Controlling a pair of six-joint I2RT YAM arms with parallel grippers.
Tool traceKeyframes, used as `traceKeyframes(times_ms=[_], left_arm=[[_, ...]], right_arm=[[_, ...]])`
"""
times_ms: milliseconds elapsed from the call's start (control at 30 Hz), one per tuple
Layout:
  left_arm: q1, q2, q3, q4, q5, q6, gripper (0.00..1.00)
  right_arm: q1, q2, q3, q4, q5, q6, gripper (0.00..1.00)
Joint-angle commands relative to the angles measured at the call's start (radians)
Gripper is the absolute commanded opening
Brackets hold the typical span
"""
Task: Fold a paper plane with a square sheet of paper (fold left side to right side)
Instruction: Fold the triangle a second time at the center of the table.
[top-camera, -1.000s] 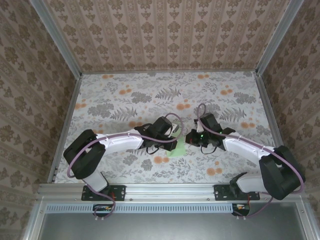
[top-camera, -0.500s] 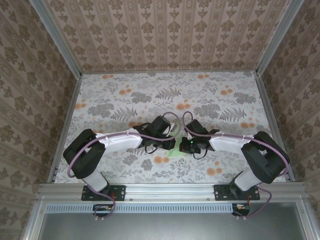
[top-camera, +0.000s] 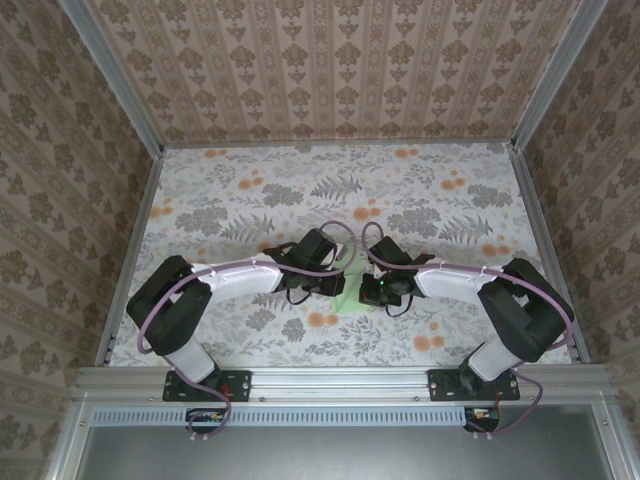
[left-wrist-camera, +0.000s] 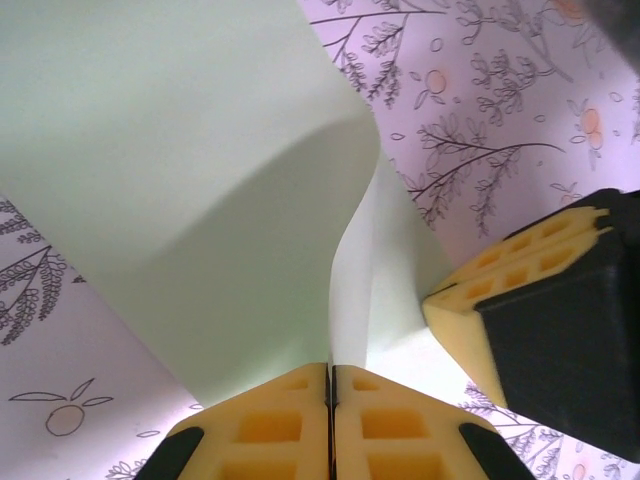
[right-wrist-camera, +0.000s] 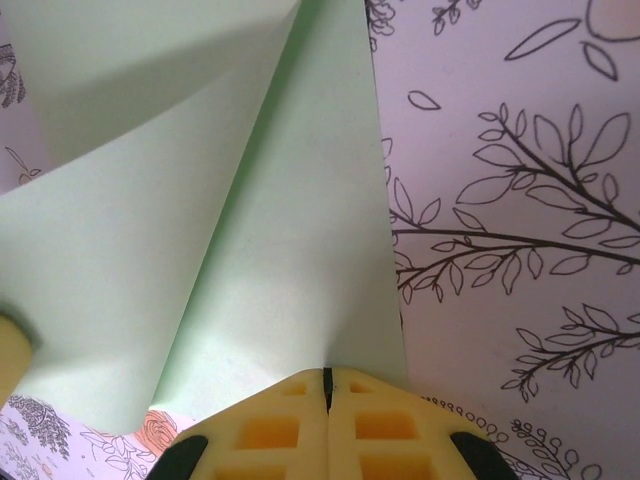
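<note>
As the left tool (left-wrist-camera: 330, 385) pinches the paper plane (left-wrist-camera: 190, 190), the right tool (right-wrist-camera: 326, 385) presses it down.

The counter (top-camera: 250, 190) wears a pale cover printed with grey fern leaves, grey blooms and small orange blossoms. In the wrist views the same cover (right-wrist-camera: 500, 200) looks lilac-white, with thin outlined sprigs and a few orange fruits (left-wrist-camera: 590, 120). Three walls close it in: the back wall (top-camera: 340, 70), the left wall (top-camera: 50, 200) and the right wall (top-camera: 600, 180), all papered in beige-brown damask stripes. Aluminium posts (top-camera: 110, 75) rise slanting at both far corners. An aluminium rail (top-camera: 330, 380) runs along the near edge, with a slotted strip (top-camera: 330, 415) and a plain grey panel (top-camera: 330, 455) below it. The light is soft and even.
</note>
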Motion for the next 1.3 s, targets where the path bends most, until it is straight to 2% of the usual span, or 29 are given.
traceKeyframes(times_ms=[0, 467, 1267], left_arm=[[0.012, 0.028, 0.007, -0.018, -0.005, 0.002, 0.08], [0.021, 0.088, 0.031, -0.013, -0.018, 0.013, 0.08], [0.04, 0.107, 0.027, 0.013, -0.018, 0.003, 0.08]], right_arm=[[0.007, 0.029, 0.004, -0.07, 0.039, -0.02, 0.01], [0.007, 0.043, 0.007, -0.074, 0.033, -0.025, 0.0], [0.006, 0.054, 0.012, -0.085, 0.031, -0.033, 0.01]])
